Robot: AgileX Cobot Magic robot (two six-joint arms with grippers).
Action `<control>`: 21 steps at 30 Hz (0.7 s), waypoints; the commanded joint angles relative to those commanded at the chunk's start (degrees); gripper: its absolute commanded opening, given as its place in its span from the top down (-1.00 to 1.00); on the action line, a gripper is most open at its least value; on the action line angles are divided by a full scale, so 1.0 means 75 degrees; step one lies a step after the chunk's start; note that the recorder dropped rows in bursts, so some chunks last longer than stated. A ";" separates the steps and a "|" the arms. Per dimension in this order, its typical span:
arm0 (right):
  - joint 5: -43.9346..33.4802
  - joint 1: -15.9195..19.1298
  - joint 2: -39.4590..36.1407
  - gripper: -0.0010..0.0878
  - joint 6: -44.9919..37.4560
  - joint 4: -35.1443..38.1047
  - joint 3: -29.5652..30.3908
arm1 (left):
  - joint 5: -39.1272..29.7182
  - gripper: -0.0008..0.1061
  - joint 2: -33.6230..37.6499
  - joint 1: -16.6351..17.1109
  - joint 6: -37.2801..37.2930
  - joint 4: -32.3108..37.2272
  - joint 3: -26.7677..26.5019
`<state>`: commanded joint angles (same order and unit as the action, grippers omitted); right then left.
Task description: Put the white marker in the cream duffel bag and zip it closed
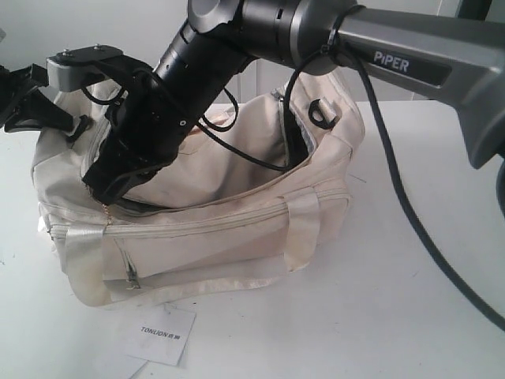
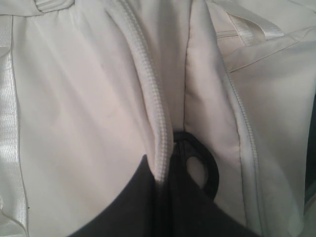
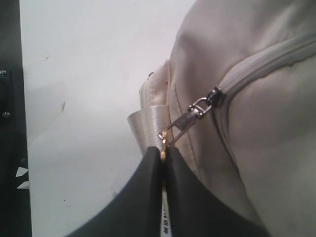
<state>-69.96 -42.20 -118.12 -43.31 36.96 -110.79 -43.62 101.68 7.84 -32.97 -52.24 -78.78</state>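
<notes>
Right gripper (image 3: 163, 150) pressed shut on zip pull (image 3: 183, 120) at cream duffel bag's (image 1: 237, 229) left end, exterior view; open zip line stretching away rightward; left gripper (image 2: 163, 180) pinching the rim nearby.

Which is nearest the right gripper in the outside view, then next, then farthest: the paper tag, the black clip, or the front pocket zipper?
1. Front pocket zipper, on the bag's front, just below the right gripper.
2. Paper tag, on the table before the bag.
3. Black clip, at the bag's opposite end, right side of the view.
</notes>
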 joint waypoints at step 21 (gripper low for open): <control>0.0000 0.0000 0.0000 0.98 0.0287 -0.0434 0.0000 | 0.0015 0.99 0.0000 0.0000 0.0000 -0.0029 0.0000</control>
<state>-69.96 -42.20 -118.12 -41.16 33.70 -110.79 -43.50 101.68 7.84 -32.97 -52.46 -78.78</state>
